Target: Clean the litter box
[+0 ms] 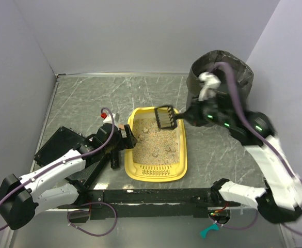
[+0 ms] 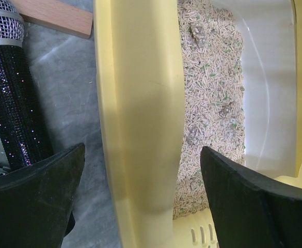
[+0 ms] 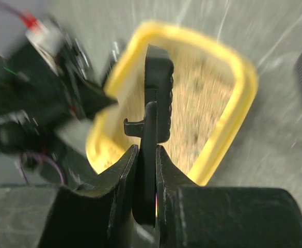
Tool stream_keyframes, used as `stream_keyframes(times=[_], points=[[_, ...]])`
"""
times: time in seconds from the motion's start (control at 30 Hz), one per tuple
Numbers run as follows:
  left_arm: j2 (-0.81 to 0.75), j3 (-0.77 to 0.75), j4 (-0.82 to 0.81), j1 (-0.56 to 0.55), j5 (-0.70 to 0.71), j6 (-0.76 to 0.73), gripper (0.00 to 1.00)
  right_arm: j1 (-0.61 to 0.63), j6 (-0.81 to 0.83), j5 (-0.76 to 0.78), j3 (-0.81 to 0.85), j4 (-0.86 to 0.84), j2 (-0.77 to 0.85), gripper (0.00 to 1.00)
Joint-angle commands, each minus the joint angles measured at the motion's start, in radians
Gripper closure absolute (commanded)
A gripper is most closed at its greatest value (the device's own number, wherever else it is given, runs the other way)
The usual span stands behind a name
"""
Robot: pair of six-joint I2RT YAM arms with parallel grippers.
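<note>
The black scoop is clamped in right gripper over litter box far end. The left gripper, jaws wide, straddles its left rim. Judged best: sweep shallow under clumps.

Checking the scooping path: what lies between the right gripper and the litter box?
A black slotted scoop, clamped in the right gripper, hanging over the litter box; top external view.

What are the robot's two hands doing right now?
Left hand: open, straddling the litter box wall.
Right hand: closed, holding the black scoop.
</note>
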State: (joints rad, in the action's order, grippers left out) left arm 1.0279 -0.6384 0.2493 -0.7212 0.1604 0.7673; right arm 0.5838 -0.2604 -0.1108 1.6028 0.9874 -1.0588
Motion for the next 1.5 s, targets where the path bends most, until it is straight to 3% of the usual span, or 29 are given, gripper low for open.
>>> stream_keyframes(times=[0.0, 0.13, 0.4, 0.57, 0.87, 1.17, 1.47], points=[[0.004, -0.032, -0.041, -0.001, -0.012, -0.016, 0.03, 0.071, -0.003, 0.006, -0.035, 0.128, -0.09, 1.0], [0.011, -0.024, -0.051, -0.003, -0.022, -0.019, 0.04, 0.09, -0.105, 0.25, -0.064, 0.188, -0.188, 1.0], [0.053, -0.037, -0.056, -0.003, -0.044, -0.034, 0.07, 0.117, -0.24, 0.457, -0.008, 0.184, -0.391, 1.0], [0.06, -0.034, -0.058, -0.003, -0.036, -0.026, 0.08, 0.123, -0.227, 0.47, 0.086, 0.137, -0.53, 1.0], [0.096, -0.046, -0.056, -0.003, -0.019, -0.016, 0.08, 0.122, -0.272, 0.422, 0.135, 0.05, -0.633, 1.0], [0.078, -0.014, -0.082, -0.003, -0.028, -0.003, 0.09, 0.125, -0.235, 0.257, 0.278, 0.063, -0.782, 1.0], [0.08, -0.006, -0.11, -0.003, -0.038, 0.004, 0.1, 0.125, -0.253, 0.079, 0.157, -0.032, -0.732, 1.0]])
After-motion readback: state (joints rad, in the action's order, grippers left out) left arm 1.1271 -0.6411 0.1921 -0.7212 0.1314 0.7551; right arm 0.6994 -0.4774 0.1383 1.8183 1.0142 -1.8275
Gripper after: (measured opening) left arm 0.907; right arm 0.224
